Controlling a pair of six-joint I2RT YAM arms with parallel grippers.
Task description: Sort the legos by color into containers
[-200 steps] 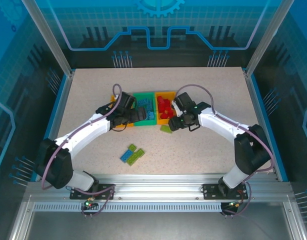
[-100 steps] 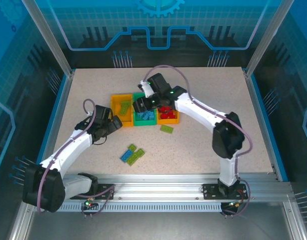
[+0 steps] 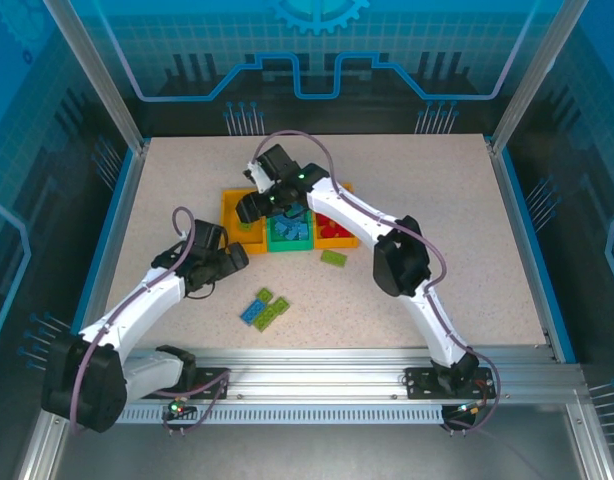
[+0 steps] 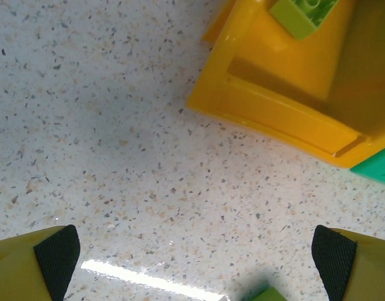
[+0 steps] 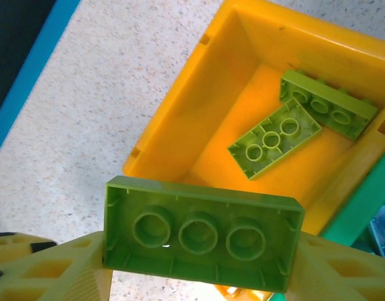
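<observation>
Right wrist view: a lime green brick (image 5: 202, 235) is held clamped by the right gripper (image 5: 202, 254) over the yellow bin (image 5: 174, 125) at its near rim, and should be carried further inward before being released.

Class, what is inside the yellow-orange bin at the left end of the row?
Two lime bricks lie on the yellow-orange bin floor. A third lime brick, between the right gripper fingers, covers the near corner.
</observation>
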